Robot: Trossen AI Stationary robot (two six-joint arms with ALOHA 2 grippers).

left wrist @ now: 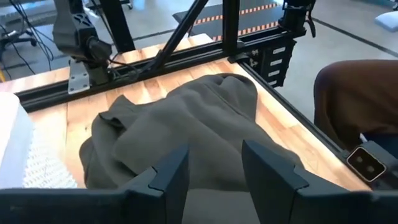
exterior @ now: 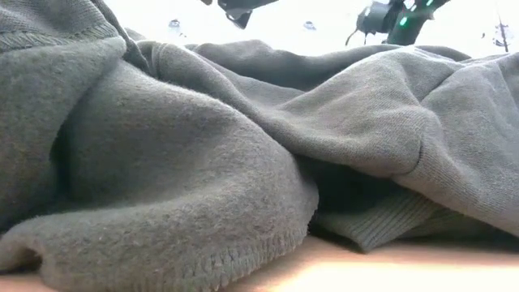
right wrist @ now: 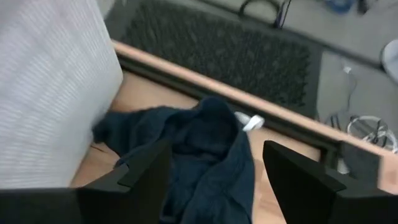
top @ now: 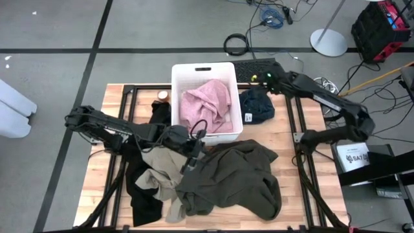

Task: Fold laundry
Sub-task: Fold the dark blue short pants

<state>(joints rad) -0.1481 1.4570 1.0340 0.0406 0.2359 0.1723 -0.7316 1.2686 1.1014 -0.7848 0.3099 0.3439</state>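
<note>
the left gripper (top: 194, 147) hovered at frame centre over the dark olive-grey garment (top: 236, 178), fingers parted and holding nothing. the right gripper (top: 264, 79), upper right, hung over the navy blue garment (top: 257, 107), jaws wide and empty. the pale pink garment (top: 207, 103) lay in the white bin (top: 176, 87); the beige-tan garment (top: 158, 171) and black garment (top: 143, 197) lay lower left.

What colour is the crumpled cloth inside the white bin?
Pale pink. The garment lying in the white bin shows best in the high view.
</note>
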